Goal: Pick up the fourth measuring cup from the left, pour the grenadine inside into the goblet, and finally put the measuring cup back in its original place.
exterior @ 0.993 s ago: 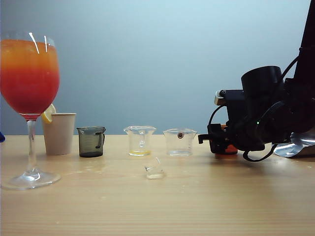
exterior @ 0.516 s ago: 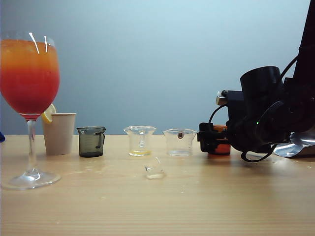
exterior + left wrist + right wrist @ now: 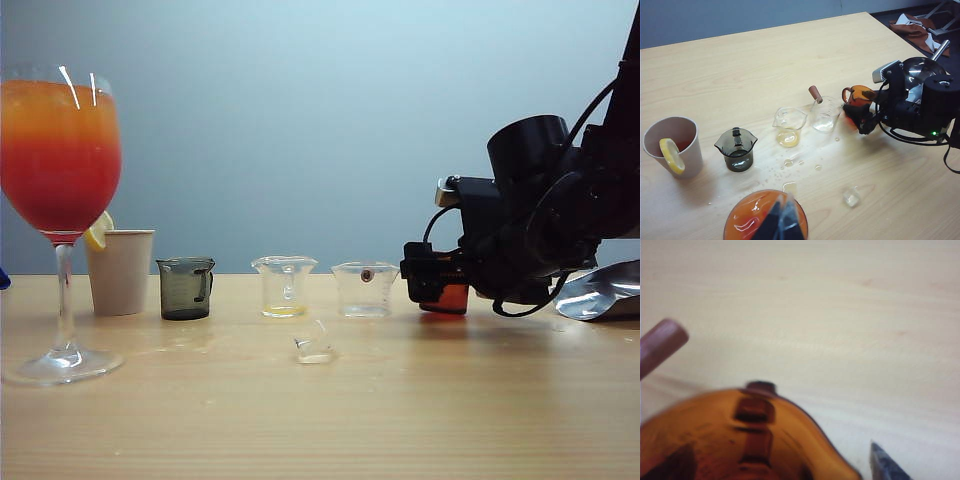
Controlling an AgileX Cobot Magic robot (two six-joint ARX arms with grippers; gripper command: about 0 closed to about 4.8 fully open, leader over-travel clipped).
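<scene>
The fourth measuring cup [image 3: 452, 297], amber-brown with a side handle, stands on the table at the right end of the cup row. It also shows in the left wrist view [image 3: 858, 95] and at the lower left of the right wrist view [image 3: 730, 440]. My right gripper [image 3: 420, 280] [image 3: 860, 114] [image 3: 780, 467] is open around it, and one fingertip [image 3: 885, 465] stands clear of its wall. The goblet [image 3: 60, 150] [image 3: 755, 220] is at the far left, orange above and grenadine [image 3: 60, 195] red below. Above its mouth hangs my left gripper [image 3: 785, 222], shut, with nothing seen in it.
A white paper cup [image 3: 120, 270] with a lemon slice, a smoky dark-grey cup [image 3: 186, 288], a clear cup [image 3: 285, 285] with yellow dregs and a clear cup [image 3: 365, 288] stand in a row. A small clear lump [image 3: 314, 345] and droplets lie in front. A silver metal vessel is at the right.
My right gripper's jaws have spread off the amber cup and the hand has tipped up a little. More of the cup shows on the table. Nothing else has moved.
</scene>
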